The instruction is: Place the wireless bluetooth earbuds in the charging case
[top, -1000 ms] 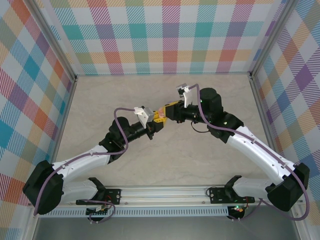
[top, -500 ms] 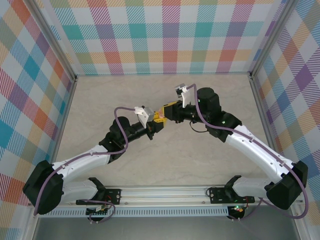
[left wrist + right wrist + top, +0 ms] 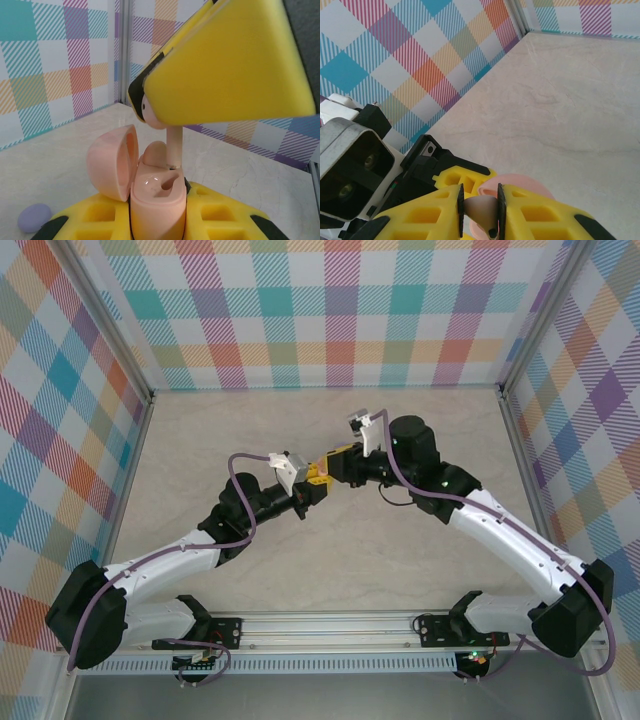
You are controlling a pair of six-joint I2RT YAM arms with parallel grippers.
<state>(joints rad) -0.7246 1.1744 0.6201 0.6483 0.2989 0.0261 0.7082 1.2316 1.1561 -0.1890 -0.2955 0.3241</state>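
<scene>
Meeting over the middle of the tabletop, a little toward its far edge, the two arms stand nose to nose. The left gripper pinches the pink charging case upright between its yellow fingers, with the lid swung open to one side. Above it, the right gripper is clamped on a pale earbud. The stem points down, its tip at the mouth of the case's empty socket. A second earbud sits in the neighbouring socket. A small purple lump lies on the tabletop below.

We see bright, even light from overhead in every view; shadows on the pale bench are faint and soft-edged. We notice one small glint on the glossy charging case
</scene>
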